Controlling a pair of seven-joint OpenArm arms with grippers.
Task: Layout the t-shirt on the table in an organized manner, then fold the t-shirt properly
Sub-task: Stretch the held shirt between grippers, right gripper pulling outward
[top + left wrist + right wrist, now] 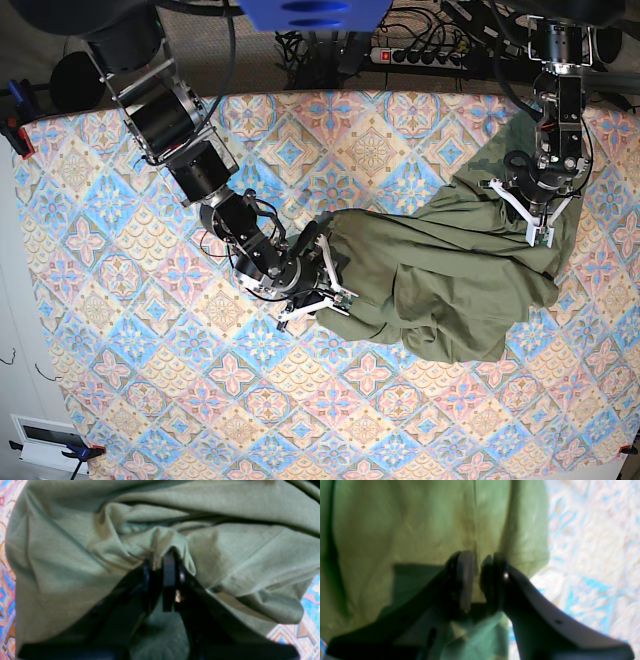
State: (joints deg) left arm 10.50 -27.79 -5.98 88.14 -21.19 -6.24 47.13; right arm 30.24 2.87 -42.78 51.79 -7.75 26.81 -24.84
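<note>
**Work Surface and Garment Condition**

The table (150,330) was covered by a tile-print cloth of pink, blue and cream diamond motifs and filled most of the base view. Behind its far edge, a power strip (425,56) and a tangle of dark cables (330,45) lay on a grey floor. A small clamp (20,135) held the cloth at the table's edge on the view's left.

The t-shirt (450,280) lay bunched and wrinkled on the half of the table at the view's right, stretched in a loose band between the two arms, with folds piled along its near edge.

The left gripper (162,565) was pressed together on a raised pleat of the t-shirt, at the garment's end nearer the far corner of the table. The right gripper (476,575) was moving over the fabric at the opposite end, near the table's middle; a fold of cloth sat between its narrowly parted fingers (465,577).
</note>
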